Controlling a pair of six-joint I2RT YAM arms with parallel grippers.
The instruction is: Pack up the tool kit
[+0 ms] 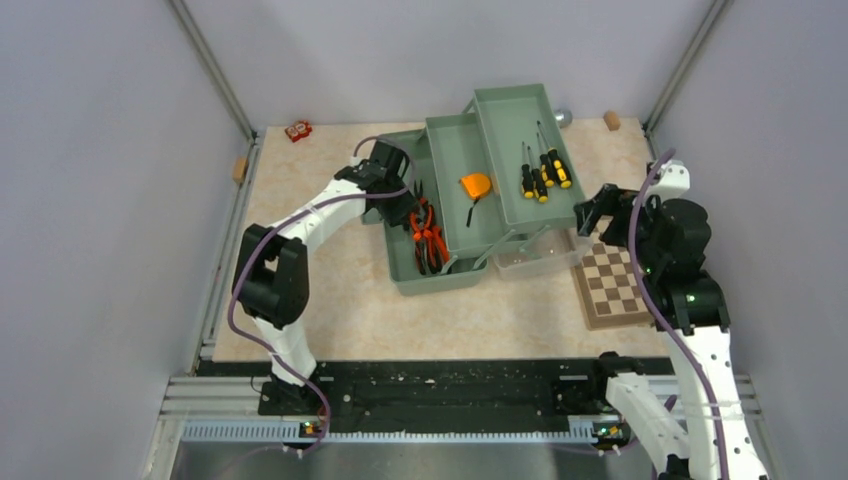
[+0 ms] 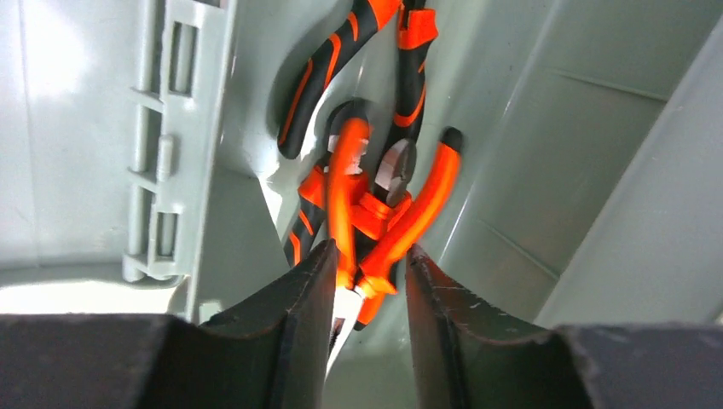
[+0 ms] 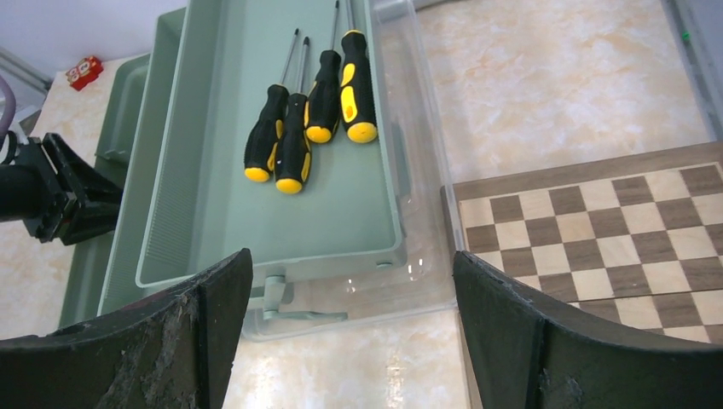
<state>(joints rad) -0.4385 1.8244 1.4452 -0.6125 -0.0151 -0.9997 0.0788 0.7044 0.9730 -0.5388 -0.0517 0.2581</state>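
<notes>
Left gripper (image 2: 368,256) sits low in the bottom compartment of the toolbox (image 1: 440,283), straddling the orange-handled pliers (image 2: 375,213). Its fingers are opening and merely flank them. Open fully before lifting, then rise straight so no handle snags. Your right gripper (image 3: 351,260) hangs spread and empty near the tray (image 3: 341,204) of screwdrivers (image 3: 307,111).

Chessboard (image 1: 612,285): brown-and-cream, flat by the right edge of the bench (image 1: 330,310).
Red item (image 1: 298,130): small, far left corner.
Grey metal piece (image 1: 563,117): far edge, right of middle.
Wooden block (image 1: 611,120): far right corner.
Second wooden block (image 1: 240,168): left edge, far end.
</notes>
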